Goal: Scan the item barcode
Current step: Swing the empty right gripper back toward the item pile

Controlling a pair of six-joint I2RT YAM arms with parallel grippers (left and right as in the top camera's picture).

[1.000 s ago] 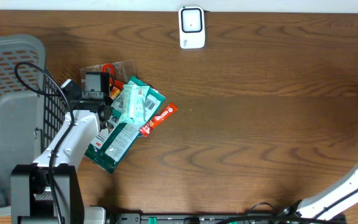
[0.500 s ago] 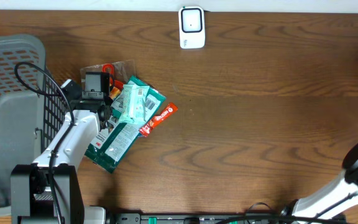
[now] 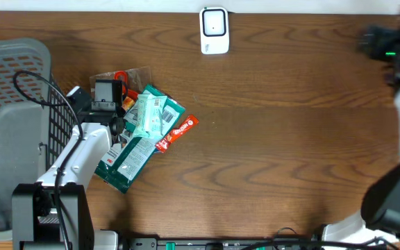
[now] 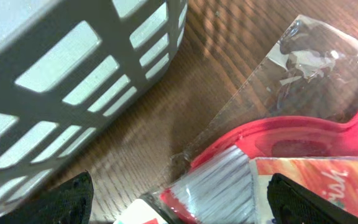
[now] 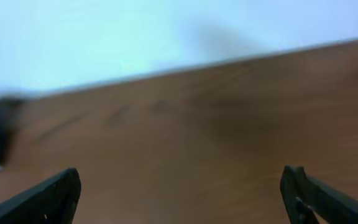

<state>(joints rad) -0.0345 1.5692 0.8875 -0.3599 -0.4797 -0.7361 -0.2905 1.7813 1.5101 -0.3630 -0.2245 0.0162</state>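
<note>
Several packets lie in a heap on the left of the wooden table: a pale green packet with a barcode label, a dark green packet, a red-orange bar and a clear bag with a red thing inside. My left gripper hangs open low over the heap. In the left wrist view its fingers straddle the clear bag and an orange-printed packet, gripping nothing. My right gripper is blurred at the far right back, open over bare wood.
A white scanner stands at the back edge, middle. A grey slotted basket fills the left side, its wall close beside the left gripper. The right arm's base sits at the front right corner.
My right arm has swung from the front right edge up to the back right corner, still open. The left arm and the heap have not moved.
</note>
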